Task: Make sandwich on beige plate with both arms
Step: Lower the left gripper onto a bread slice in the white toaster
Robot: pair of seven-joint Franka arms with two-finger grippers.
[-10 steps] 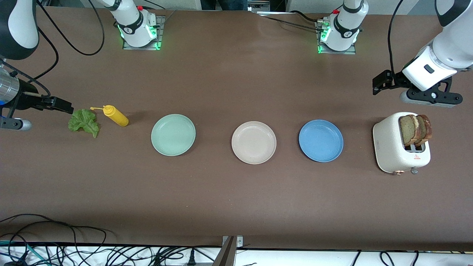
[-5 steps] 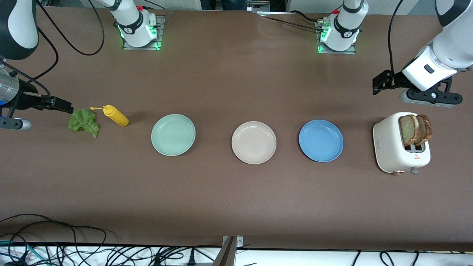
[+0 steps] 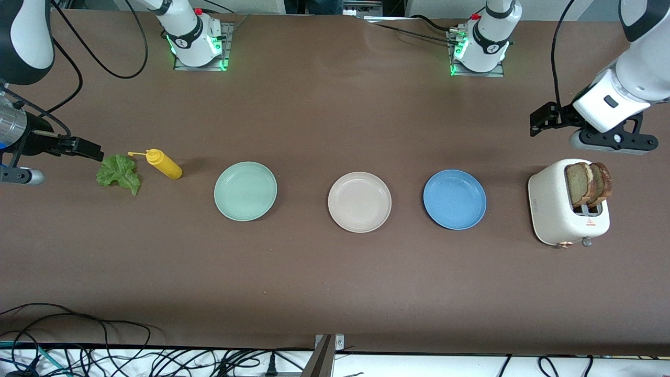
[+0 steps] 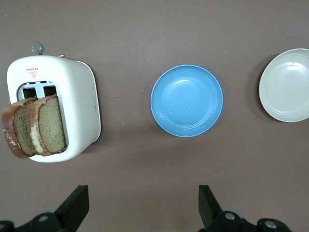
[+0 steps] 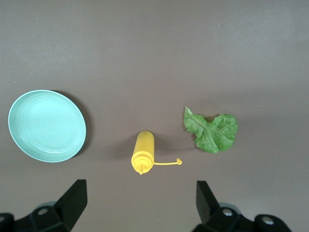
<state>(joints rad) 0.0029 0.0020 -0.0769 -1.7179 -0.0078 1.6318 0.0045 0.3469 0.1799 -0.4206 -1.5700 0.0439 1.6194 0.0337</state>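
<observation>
The beige plate point(image 3: 359, 202) lies bare in the middle of the table, between a mint-green plate point(image 3: 245, 191) and a blue plate point(image 3: 455, 199); it also shows at the edge of the left wrist view point(image 4: 286, 85). Two brown-crusted bread slices point(image 3: 589, 183) point(image 4: 34, 125) stand in a white toaster point(image 3: 560, 209). A ruffled green lettuce leaf point(image 3: 119, 173) point(image 5: 212, 131) lies flat at the right arm's end. My left gripper point(image 3: 542, 118) point(image 4: 143, 205) hangs open over bare table by the toaster. My right gripper point(image 3: 89, 151) point(image 5: 140, 203) hangs open over bare table by the lettuce.
A yellow squeeze bottle point(image 3: 165, 165) point(image 5: 143, 157) lies on its side between the lettuce and the mint-green plate. Both arm bases point(image 3: 196, 39) point(image 3: 479, 44) stand along the table edge farthest from the front camera. Cables hang below the nearest edge.
The left arm has shifted slightly over the table by the toaster. The right arm and everything on the table have stayed put.
</observation>
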